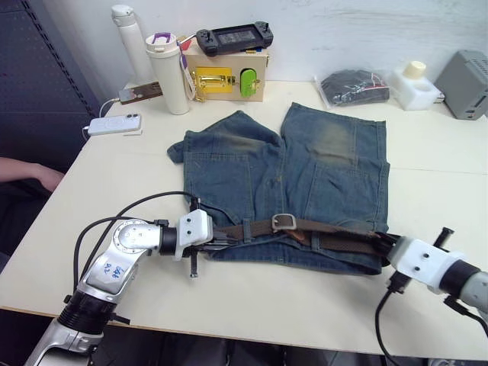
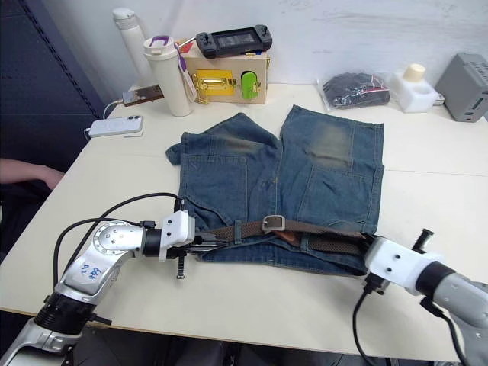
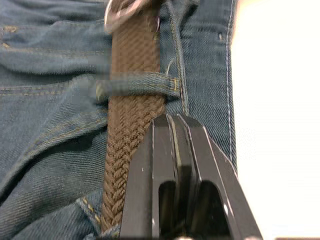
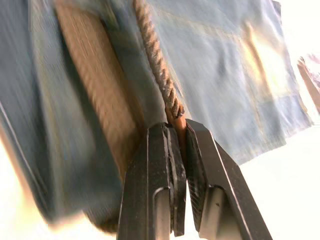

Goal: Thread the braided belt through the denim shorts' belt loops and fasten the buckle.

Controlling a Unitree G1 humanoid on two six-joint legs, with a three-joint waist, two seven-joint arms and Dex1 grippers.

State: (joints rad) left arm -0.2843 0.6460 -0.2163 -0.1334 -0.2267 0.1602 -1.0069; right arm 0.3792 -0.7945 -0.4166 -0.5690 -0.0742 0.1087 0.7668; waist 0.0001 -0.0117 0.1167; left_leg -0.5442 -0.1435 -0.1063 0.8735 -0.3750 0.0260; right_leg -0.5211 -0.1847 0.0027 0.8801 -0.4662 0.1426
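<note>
The denim shorts (image 1: pixel 305 175) lie flat on the table, legs pointing away and waistband toward me. The braided belt (image 1: pixel 259 227) runs along the waistband, with its silver buckle (image 1: pixel 284 222) near the middle. In the left wrist view the belt passes under a belt loop (image 3: pixel 140 85). My left gripper (image 1: pixel 221 238) sits at the waistband's left end, fingers (image 3: pixel 160 150) pressed together on the denim just beside the belt. My right gripper (image 1: pixel 385 244) is at the waistband's right end. It is shut (image 4: pixel 179 127) on the belt's tip, and the strap (image 4: pixel 155 60) runs away from it across the denim.
Along the back stand a wooden box with a gold latch (image 1: pixel 229 76), a white tumbler (image 1: pixel 166 72), a white bottle (image 1: pixel 130 38), a bagged black bundle (image 1: pixel 352 85), a white block (image 1: pixel 414 85) and a grey box (image 1: pixel 467 84). A phone (image 1: pixel 114 124) lies back left. A person's arm (image 1: pixel 23 174) is at the left.
</note>
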